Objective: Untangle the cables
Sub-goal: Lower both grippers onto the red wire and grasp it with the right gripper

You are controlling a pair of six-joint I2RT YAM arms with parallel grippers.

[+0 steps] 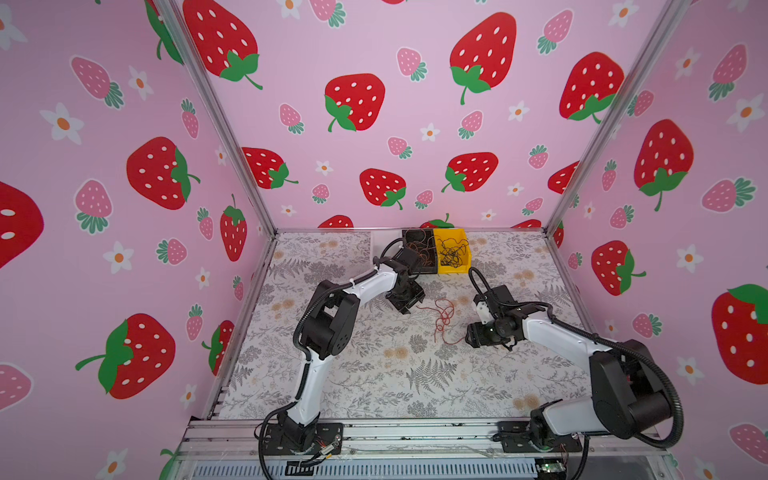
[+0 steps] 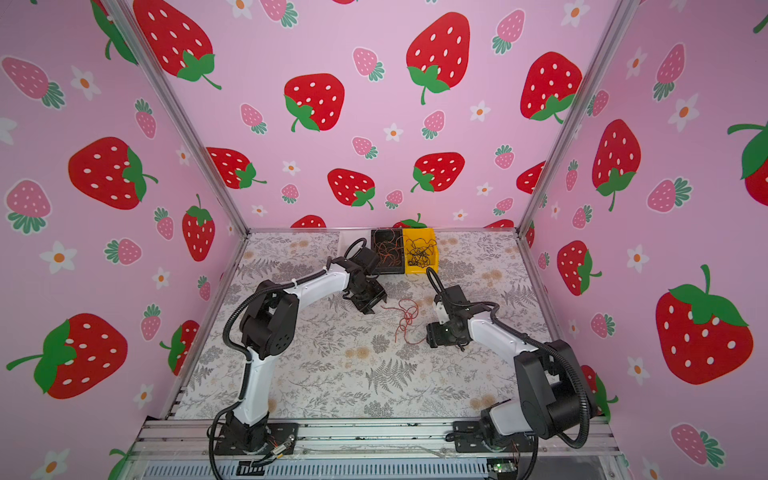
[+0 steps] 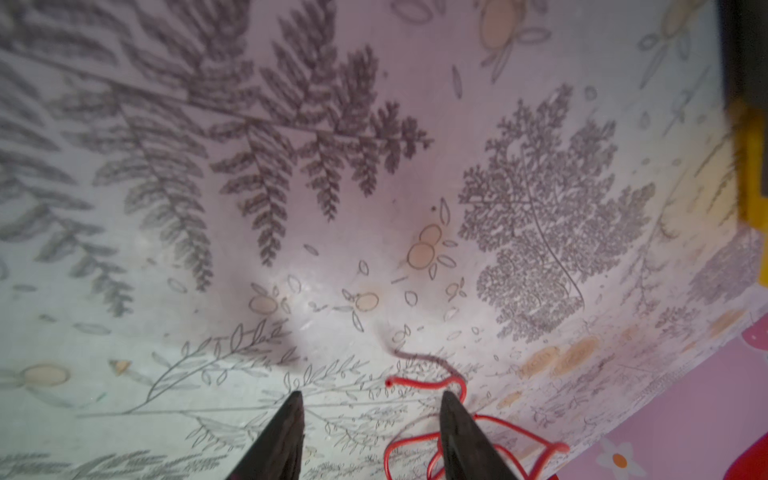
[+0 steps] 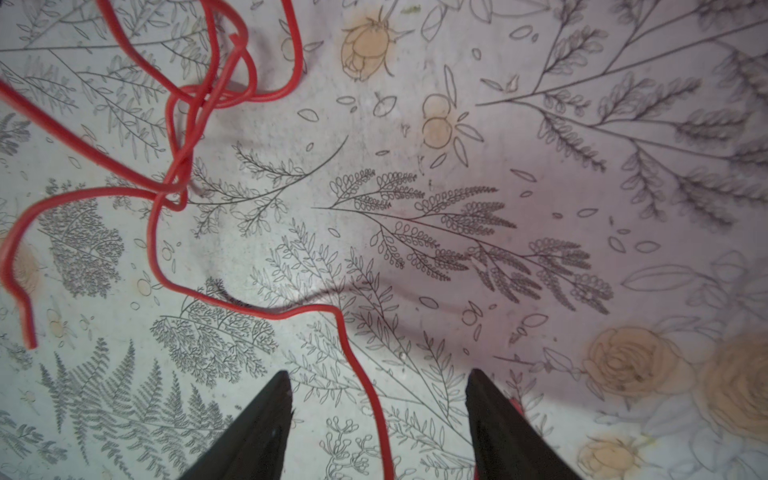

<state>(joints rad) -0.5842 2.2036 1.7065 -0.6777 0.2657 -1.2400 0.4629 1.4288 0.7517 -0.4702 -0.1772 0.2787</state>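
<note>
1. The red cables lie tangled on the table between your grippers. They look light, soft and springy, so pinch a loose end.
2. The left gripper and the right gripper are both wide and hold nothing. One strand passes through the right one.
3. Only the right wrist view shows the knot clearly.

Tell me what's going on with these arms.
The robot's left gripper and right gripper flank a tangle of red cables lying on the floral table. Both are open; one strand runs between the right jaws, unclamped. More wires sit in the black tray and yellow bin behind.
</note>
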